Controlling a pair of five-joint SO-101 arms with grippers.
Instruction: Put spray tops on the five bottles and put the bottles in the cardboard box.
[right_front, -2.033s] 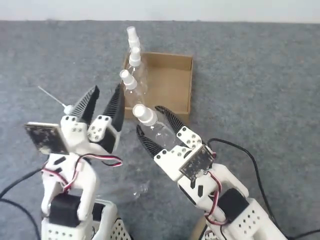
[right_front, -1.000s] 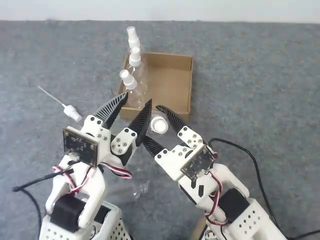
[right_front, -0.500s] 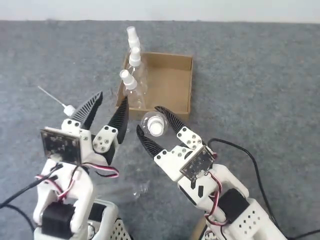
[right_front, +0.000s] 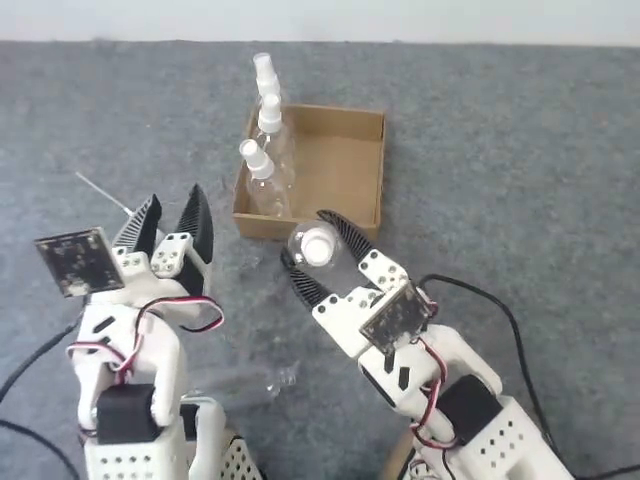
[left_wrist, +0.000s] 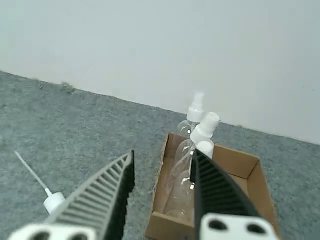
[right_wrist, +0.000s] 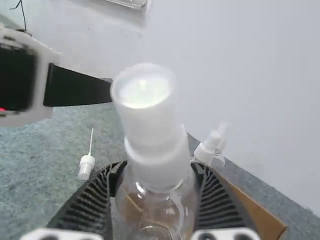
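**Right arm held topped bottle near box, left jaws empty**

Grey carpet (right_front: 520, 150) covered the work surface, with a plain white wall behind. The cardboard box (right_front: 382, 165) sat on it ahead of both arms. Three spray-topped bottles (right_front: 268, 130) stood in a row along one side of the box; whether the farthest was inside or just behind the box could not be told.

The right gripper (right_front: 306, 240) was clamped on a clear bottle (right_front: 318, 246), jaws on either side of the body just under the shoulder. The bottle's frosted cap pointed up, and it was held just in front of the box's near wall.

The left gripper (right_front: 175, 198) was partly open with nothing between the jaws. It hung over the carpet near a loose spray top (left_wrist: 52, 202), which lay with its thin dip tube (left_wrist: 30, 172) stretched out.

Handling judgement:
- **Bottle:** it looked empty, so light. The walls were thin, smooth plastic, likely slippery and easy to dent. The hold below the shoulder seemed right, with moderate squeeze.
- **Spray top:** tiny and light. The tube would flex, so take it by the white head, not the tube.
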